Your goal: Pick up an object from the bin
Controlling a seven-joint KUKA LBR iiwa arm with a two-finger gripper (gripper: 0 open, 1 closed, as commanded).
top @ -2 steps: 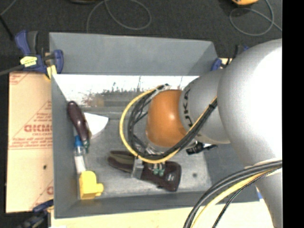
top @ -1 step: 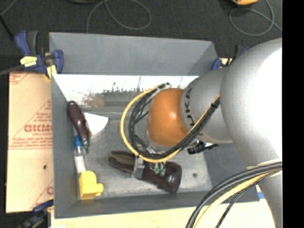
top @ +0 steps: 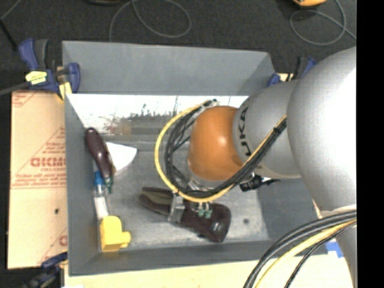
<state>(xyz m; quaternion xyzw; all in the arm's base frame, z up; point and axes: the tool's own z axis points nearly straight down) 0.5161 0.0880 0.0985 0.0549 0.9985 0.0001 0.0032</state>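
My gripper (top: pixel 177 209) is low near the bin's front, under the orange wrist cover, and little of it shows. It sits right on a dark maroon tool (top: pixel 210 224) that lies across the bin floor. The tool's darker end (top: pixel 153 198) sticks out to the left of the gripper and its rounded end to the right. Whether the tool is gripped is hidden by the wrist.
Along the left wall lie a maroon-handled tool (top: pixel 99 152), a white wedge-shaped piece (top: pixel 121 156), a clear and blue tube (top: pixel 99 194) and a yellow block (top: pixel 113 233) in the front left corner. The arm covers the bin's right half.
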